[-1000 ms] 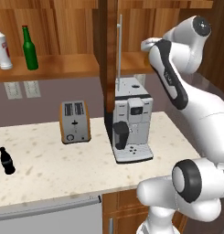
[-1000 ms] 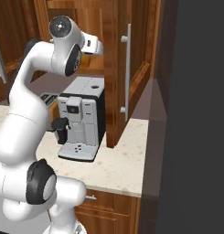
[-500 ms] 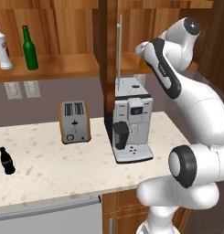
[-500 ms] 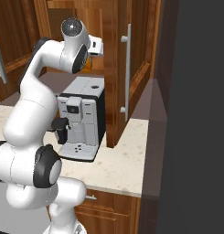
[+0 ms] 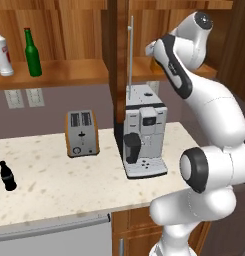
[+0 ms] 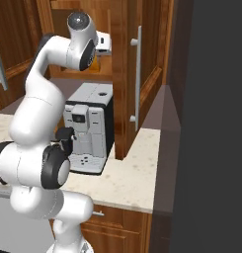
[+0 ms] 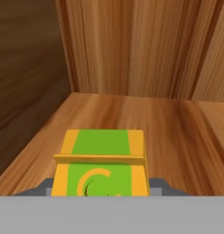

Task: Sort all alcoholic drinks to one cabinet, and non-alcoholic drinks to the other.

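My gripper (image 7: 102, 189) is shut on the orange-yellow juice carton (image 7: 102, 162) with green print, inside the right upper cabinet, over its wooden shelf floor (image 7: 177, 132). From the right base camera, the hand (image 6: 104, 43) is up at the cabinet opening with a bit of the orange carton (image 6: 95, 62) beneath it. The white bottle with red cap (image 5: 1, 52) and the green glass bottle (image 5: 32, 54) stand on the shelf of the left cabinet. On the counter, at the far left, stands the small black cola bottle (image 5: 7, 176).
A coffee machine (image 5: 144, 132) stands under the right cabinet, a toaster (image 5: 82, 132) to its left. The open cabinet door with its long handle (image 6: 137, 74) hangs right beside the hand. A dark tall panel (image 6: 211, 123) closes off the right side.
The arm has swung its hand a little further left into the right cabinet, the elbow rising. The juice carton stays in the grip. The bottles have not moved.
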